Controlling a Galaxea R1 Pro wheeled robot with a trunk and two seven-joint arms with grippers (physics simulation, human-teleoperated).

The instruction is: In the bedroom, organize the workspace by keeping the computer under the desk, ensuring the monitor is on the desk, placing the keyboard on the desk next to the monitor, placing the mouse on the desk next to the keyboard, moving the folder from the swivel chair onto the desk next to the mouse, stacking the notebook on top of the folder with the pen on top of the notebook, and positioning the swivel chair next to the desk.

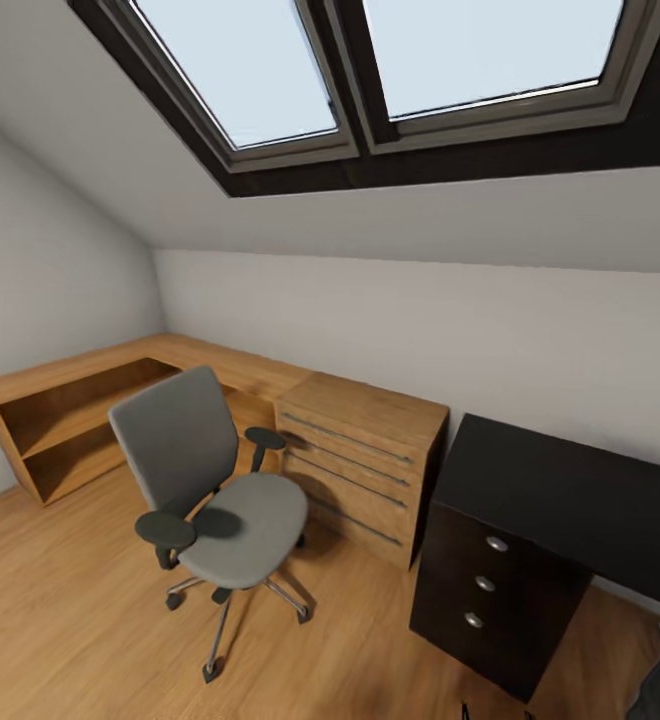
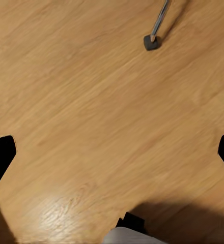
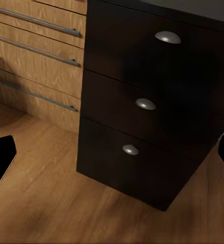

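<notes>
The grey swivel chair (image 1: 225,500) with black armrests stands on the wood floor in the attic bedroom, its seat bare, turned away from the light-wood shelves. One of its castors (image 2: 151,41) and a chrome leg show above the plank floor in the left wrist view. My left gripper (image 2: 112,152) hangs open over bare floor, its black fingertips (image 2: 0,155) far apart. My right gripper (image 3: 112,157) is open too, facing a dark drawer front. The computer, monitor, keyboard, mouse, folder, notebook and pen are out of view.
A low light-wood shelf unit (image 1: 70,420) runs along the left wall into a wood drawer cabinet (image 1: 360,460). Beside it stands a black three-drawer cabinet (image 1: 500,580) (image 3: 142,107) with silver knobs. Skylights (image 1: 370,70) sit in the sloped ceiling. Open floor lies in front of the chair.
</notes>
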